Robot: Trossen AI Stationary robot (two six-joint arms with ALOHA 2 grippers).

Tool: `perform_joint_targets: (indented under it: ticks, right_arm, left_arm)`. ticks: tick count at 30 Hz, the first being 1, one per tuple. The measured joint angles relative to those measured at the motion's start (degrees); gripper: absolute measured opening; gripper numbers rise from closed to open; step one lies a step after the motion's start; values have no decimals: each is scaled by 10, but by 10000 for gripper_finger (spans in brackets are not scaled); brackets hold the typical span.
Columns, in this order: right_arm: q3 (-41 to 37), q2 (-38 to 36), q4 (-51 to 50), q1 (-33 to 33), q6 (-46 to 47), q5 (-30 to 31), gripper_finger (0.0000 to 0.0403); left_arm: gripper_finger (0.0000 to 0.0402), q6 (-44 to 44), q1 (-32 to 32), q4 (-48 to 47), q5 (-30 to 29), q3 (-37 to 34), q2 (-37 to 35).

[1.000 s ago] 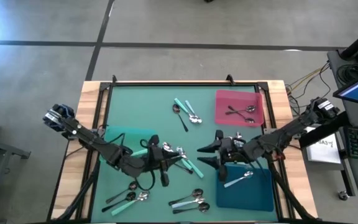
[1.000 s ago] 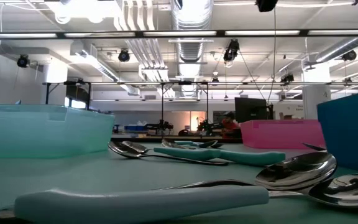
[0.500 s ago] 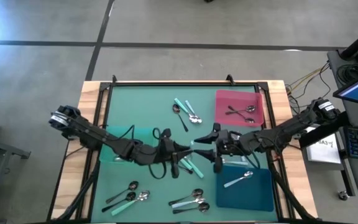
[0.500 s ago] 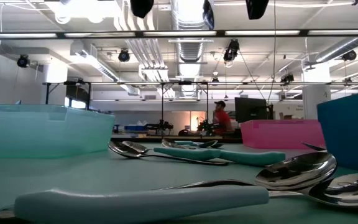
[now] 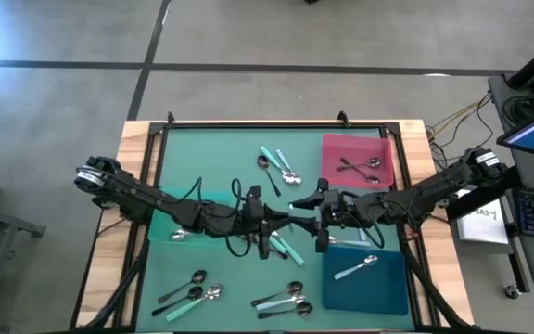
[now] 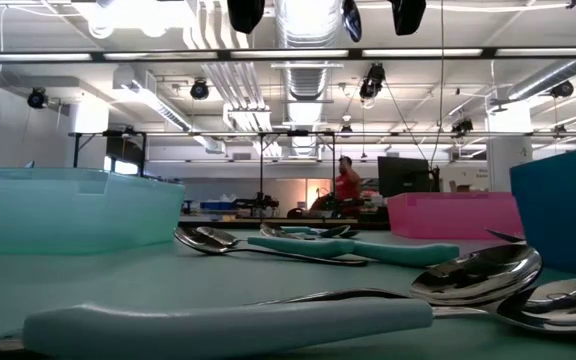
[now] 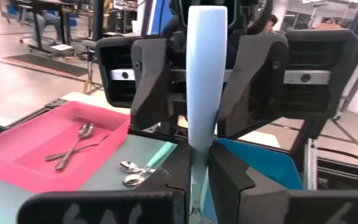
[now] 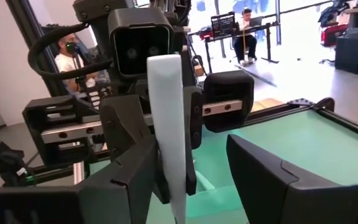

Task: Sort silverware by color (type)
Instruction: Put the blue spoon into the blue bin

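On the green table (image 5: 211, 148), the two arms have closed in to meet at centre. The left gripper (image 7: 197, 163) pinches a pale-blue spoon (image 7: 205, 74); the right gripper (image 8: 188, 171), at its 3 o'clock, brackets the handle with fingers wide. A handover looks imminent.

Pale-blue spoon's (image 7: 205, 87) bowl (below the left jaws) hidden, cut by the frame edge.

Spoon bowls (image 6: 478, 272) glossy mirror metal; pale blue handle (image 7: 205, 74) smooth matt plastic; table edge (image 5: 135, 139) bare wood.
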Motion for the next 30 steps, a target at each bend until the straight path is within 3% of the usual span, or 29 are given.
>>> perform_joint_targets:
  ticks: [14,23,30]
  right_arm:
    - [0,0,16,-9,-54,-1,38]
    - [0,0,22,-9,-71,1,37]
    - [0,-8,21,-10,-86,7,37]
  left_arm:
    - [17,0,13,1,5,0,0]
    - [22,-1,15,4,8,0,0]
    - [81,-2,15,3,3,0,-4]
